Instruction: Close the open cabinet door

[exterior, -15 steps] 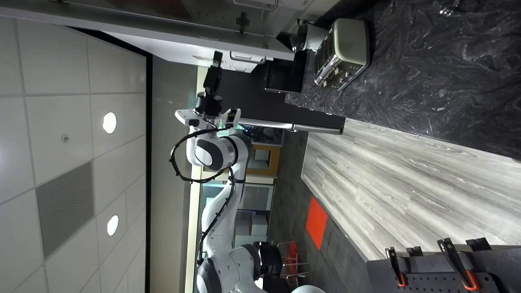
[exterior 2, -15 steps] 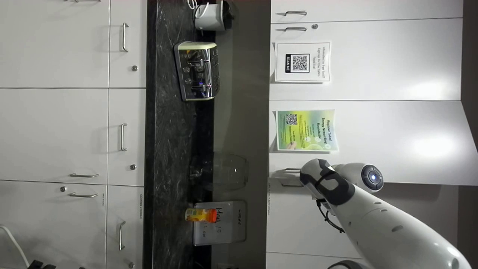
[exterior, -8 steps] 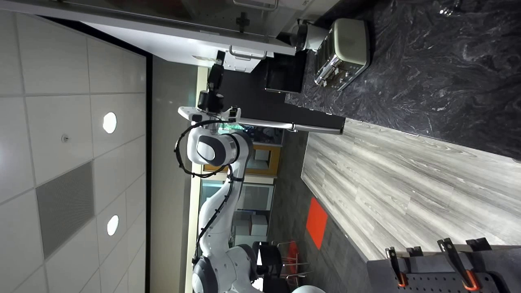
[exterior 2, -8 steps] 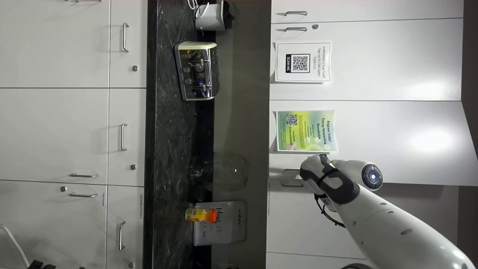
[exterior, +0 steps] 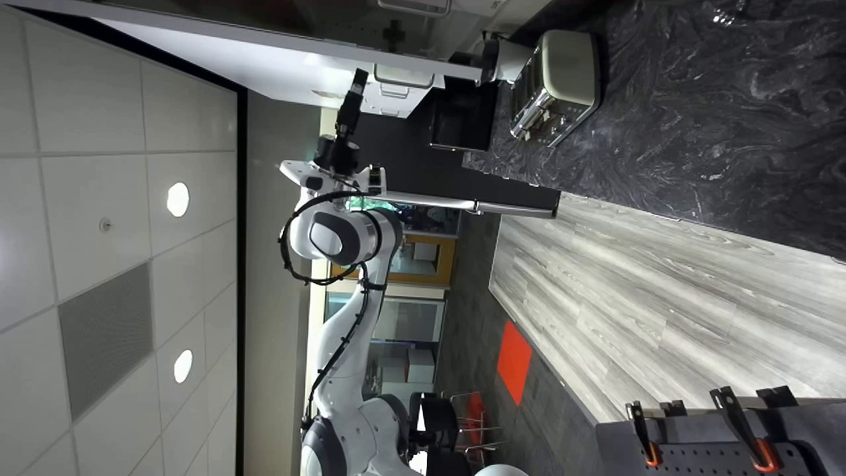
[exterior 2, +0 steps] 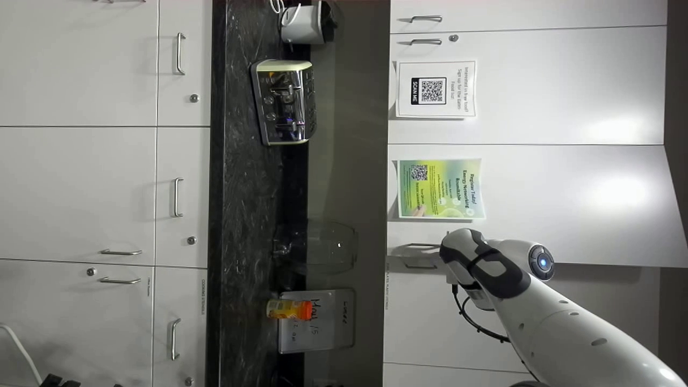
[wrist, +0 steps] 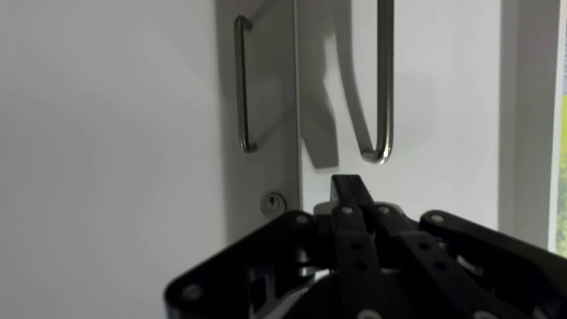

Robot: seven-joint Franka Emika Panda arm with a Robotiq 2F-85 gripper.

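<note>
The cabinet door [exterior 2: 553, 177] is a pale panel carrying a green poster. It stands slightly open in both exterior views, its white front face [exterior: 221, 61] below the thin free edge. In the wrist view the door [wrist: 447, 133] fills the right half, with a metal bar handle [wrist: 385, 79]. My gripper [wrist: 347, 179] is shut with its fingers together and empty. Its tip [exterior: 360, 74] is at the front face, beside the handle's end; whether it touches cannot be told. In an exterior view the arm's wrist hides the gripper.
A neighbouring door [wrist: 110, 155] with its own handle [wrist: 241, 84] and a lock [wrist: 272, 204] lies beside the seam, partly in shadow. A toaster [exterior: 572, 73] and kettle [exterior 2: 303, 24] stand on the dark counter [exterior: 661, 132]. A yellow bottle [exterior 2: 285, 309] is there too.
The door's free edge has moved up in an exterior view and its strip looks narrower, so the door has swung toward the cabinet. My gripper has moved the same way, still shut.
</note>
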